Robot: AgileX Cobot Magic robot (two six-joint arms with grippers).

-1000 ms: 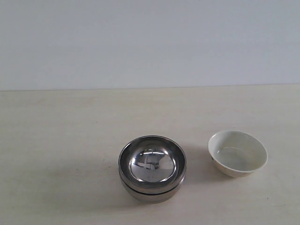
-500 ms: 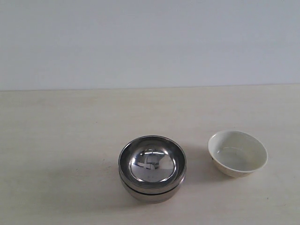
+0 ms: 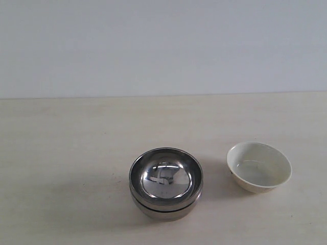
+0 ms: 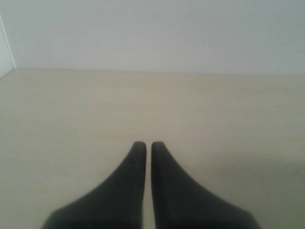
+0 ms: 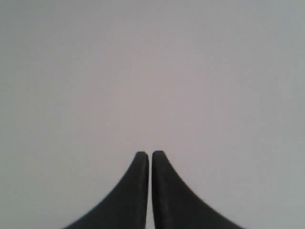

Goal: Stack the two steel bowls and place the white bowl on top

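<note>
Nothing has moved: white bowl (image 3: 259,167) sits upright right of the nested steel bowls (image 3: 166,182), apart. Glossy, rigid, probably light and chippable; pinch its rim. Closed and empty: left claw (image 4: 143,145), right claw (image 5: 150,155).

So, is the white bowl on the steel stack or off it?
Off. The white bowl sits upright on the table beside the stacked steel bowls, not touching them.

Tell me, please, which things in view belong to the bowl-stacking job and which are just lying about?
Belongs to the job:
upper round shiny steel bowl, nested in the lower round shiny steel bowl
small round glossy cream-white bowl, standing apart beside them

Just lying about:
only the pale wooden table and the plain wall
</note>
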